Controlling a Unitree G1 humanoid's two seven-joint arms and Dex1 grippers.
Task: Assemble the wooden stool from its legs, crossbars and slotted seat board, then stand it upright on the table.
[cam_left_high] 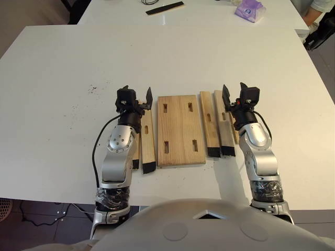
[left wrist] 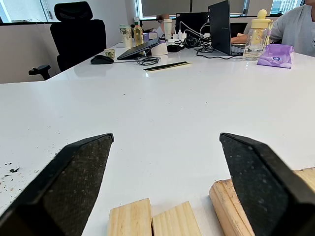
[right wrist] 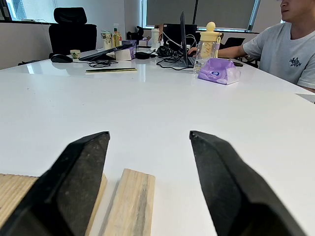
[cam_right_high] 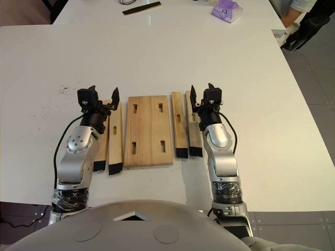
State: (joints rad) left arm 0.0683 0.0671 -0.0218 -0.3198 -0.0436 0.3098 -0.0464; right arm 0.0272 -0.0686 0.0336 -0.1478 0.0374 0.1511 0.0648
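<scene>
L jaws, R jaws both released, empty. Legs point(cam_left_high: 148, 141) and seat board point(cam_left_high: 179, 130) lie flat on counter point(cam_left_high: 63, 78). Prob. stiff, light wood; grip legs mid-length.

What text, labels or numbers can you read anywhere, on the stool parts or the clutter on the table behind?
Seat board: no print, only plain wood with four slots.
Wooden bars: no print.
Purple packet: a small label, too blurred to read.
Nothing else here is legible.
</scene>
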